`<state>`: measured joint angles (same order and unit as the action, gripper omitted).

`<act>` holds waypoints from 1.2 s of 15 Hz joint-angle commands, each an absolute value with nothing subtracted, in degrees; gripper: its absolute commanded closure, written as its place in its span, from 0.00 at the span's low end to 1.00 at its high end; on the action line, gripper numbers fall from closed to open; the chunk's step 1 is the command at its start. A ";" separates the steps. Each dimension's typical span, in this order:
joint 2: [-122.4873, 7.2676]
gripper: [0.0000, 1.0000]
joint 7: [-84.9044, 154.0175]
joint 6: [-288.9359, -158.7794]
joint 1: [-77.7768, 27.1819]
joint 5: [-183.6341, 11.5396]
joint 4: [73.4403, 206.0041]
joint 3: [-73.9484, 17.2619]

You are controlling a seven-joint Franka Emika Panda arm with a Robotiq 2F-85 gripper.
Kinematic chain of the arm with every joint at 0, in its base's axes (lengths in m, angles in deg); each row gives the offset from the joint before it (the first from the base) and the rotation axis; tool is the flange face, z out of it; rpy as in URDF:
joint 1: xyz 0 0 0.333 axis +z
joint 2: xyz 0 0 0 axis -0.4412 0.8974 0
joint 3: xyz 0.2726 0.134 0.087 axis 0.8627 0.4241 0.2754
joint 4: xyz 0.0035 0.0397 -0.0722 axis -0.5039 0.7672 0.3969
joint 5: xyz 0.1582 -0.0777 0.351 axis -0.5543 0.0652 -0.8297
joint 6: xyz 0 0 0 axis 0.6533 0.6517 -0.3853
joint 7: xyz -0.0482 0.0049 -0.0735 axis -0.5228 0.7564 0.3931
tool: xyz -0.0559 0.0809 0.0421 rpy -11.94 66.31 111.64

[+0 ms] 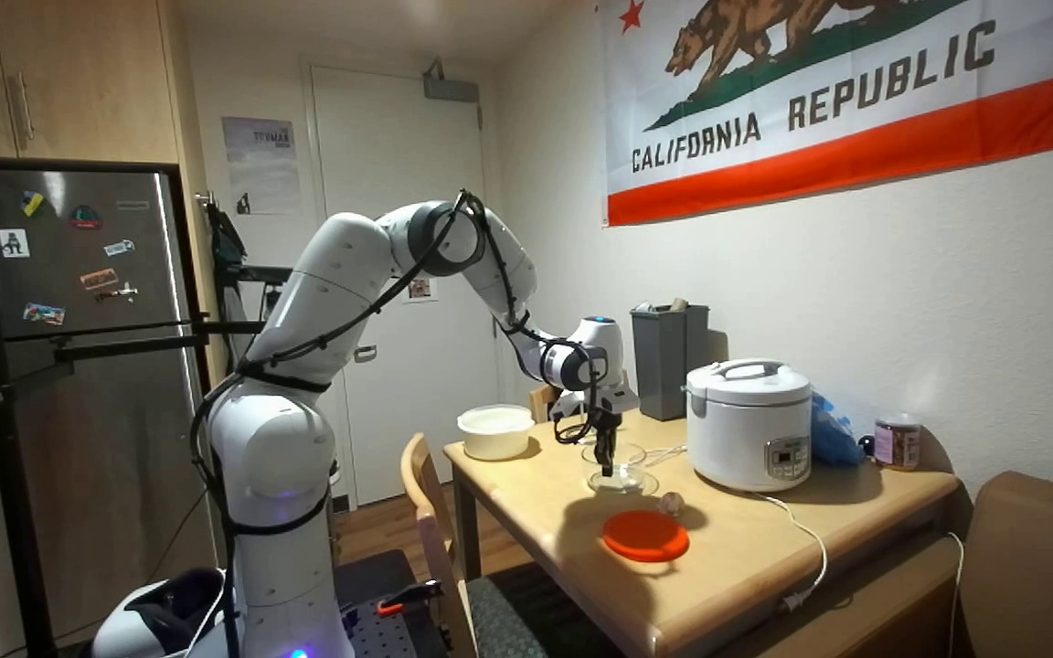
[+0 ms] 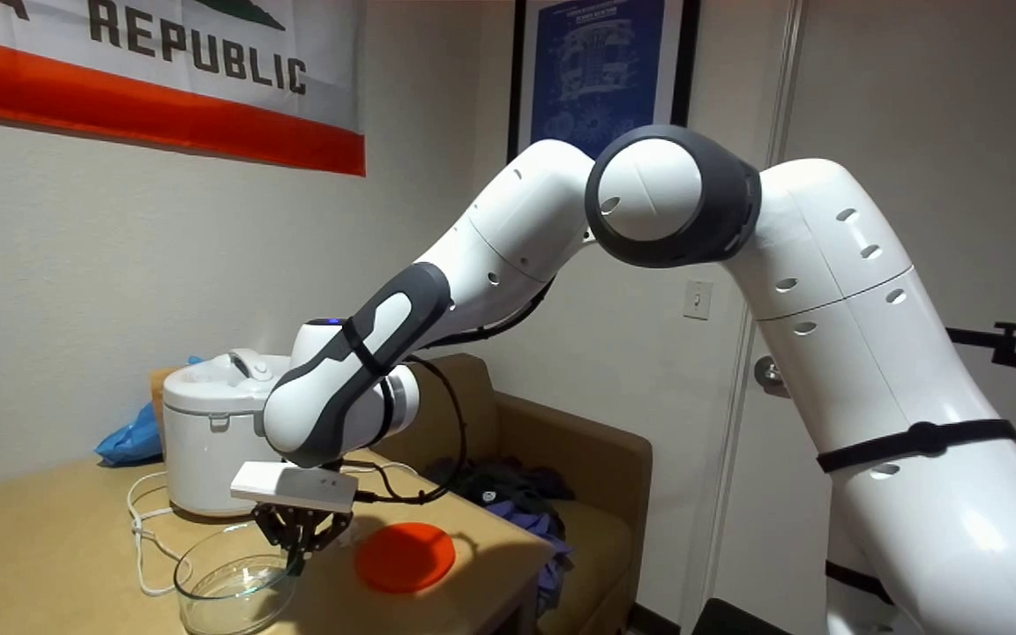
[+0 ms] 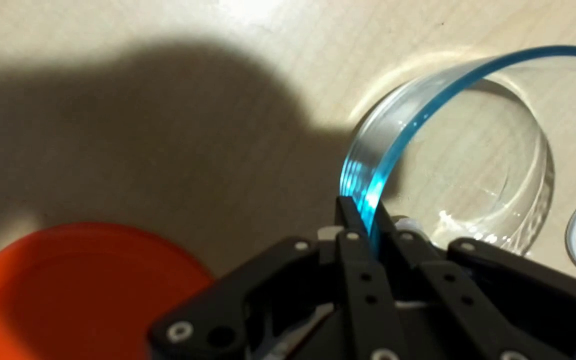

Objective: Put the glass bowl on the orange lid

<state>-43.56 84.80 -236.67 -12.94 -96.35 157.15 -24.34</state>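
Off-white walls (image 1: pixel 856 283) around me; I note a white flag (image 1: pixel 856 110) with red lower stripe, lettered CALIFORNIA REPUBLIC. Metal-fronted refrigerator (image 1: pixel 88 448) beneath pale wooden cupboards (image 1: pixel 88 82). White door (image 1: pixel 398 155), shut. Brown wood floor (image 1: pixel 371 532). Tan upholstered seat (image 2: pixel 592 454). Shadow (image 3: pixel 178 130) across the pale wood tabletop (image 1: pixel 737 576).

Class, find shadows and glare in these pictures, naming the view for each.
Wrist view: a broad, soft-edged shadow darkens the table and part of the orange lid; blue-white glare streaks the glass bowl near the gripper. In an exterior view, white glints show on the bowl; in an exterior view, a shadow lies beside the lid.
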 commanded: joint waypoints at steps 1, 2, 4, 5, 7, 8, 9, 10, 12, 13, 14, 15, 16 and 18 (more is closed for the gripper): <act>-44.77 0.93 85.15 -237.72 -13.06 -97.48 157.80 -24.11; -44.91 0.93 85.05 -237.71 -13.10 -97.53 157.86 -24.08; -45.83 0.93 84.63 -237.99 -13.33 -97.88 158.46 -23.82; -46.39 0.93 84.44 -238.29 -13.46 -98.12 158.89 -23.68; -47.84 0.93 83.91 -238.87 -13.88 -99.02 159.93 -23.23; -48.82 0.93 83.50 -239.01 -14.23 -99.67 160.60 -22.88; -49.60 0.93 83.16 -239.05 -14.48 -100.20 161.07 -22.63; -50.59 0.93 82.68 -238.75 -14.72 -100.85 161.62 -22.42; -52.20 0.93 82.16 -238.10 -15.10 -101.61 162.49 -22.21; -52.85 0.93 82.45 -237.82 -15.01 -101.24 162.94 -22.51; -53.41 0.93 82.77 -237.66 -14.93 -100.80 163.43 -22.82; -53.96 0.93 82.88 -237.58 -15.04 -100.57 164.04 -23.00; -54.41 0.93 83.02 -237.53 -15.17 -100.29 164.68 -23.23; -55.37 0.94 83.28 -237.59 -15.56 -100.00 166.17 -23.72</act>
